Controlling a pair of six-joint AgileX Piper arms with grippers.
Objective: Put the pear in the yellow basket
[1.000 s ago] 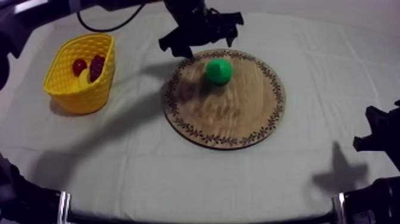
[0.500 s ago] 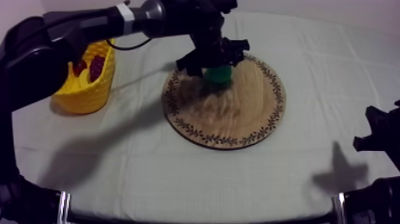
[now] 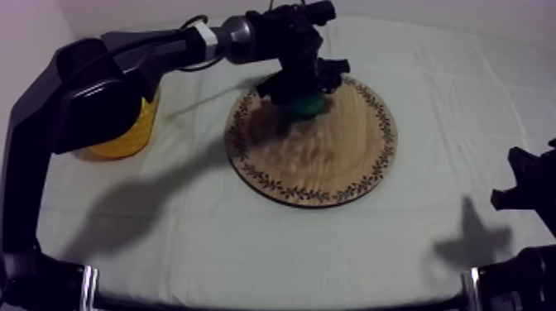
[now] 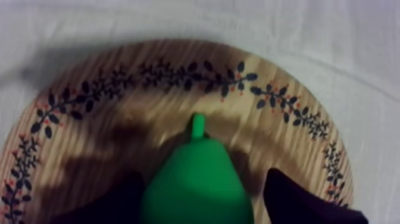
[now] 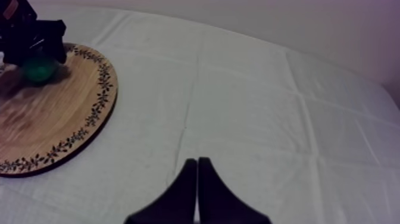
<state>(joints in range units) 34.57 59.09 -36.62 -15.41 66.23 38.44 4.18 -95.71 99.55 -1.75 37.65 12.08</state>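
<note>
From above, my left gripper (image 3: 303, 86) hangs over the far part of the round wooden board with a patterned rim (image 3: 323, 165), right on top of the green toy pear (image 3: 311, 105); the yellow basket (image 3: 124, 142) sits well apart, partly behind the left arm (image 3: 149, 50), and my right gripper (image 3: 529, 192) rests low at the right. In the left wrist view the pear lies on the board between the black fingers (image 4: 297, 199), which stand apart at either side of it. In the right wrist view the right fingers (image 5: 186, 196) lie pressed together over the grey-white cloth (image 5: 268, 107) beside the board

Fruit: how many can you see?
1: the pear on the board, between the fingers of the left gripper. The left arm hides the basket's inside, so more may lie there.
</note>
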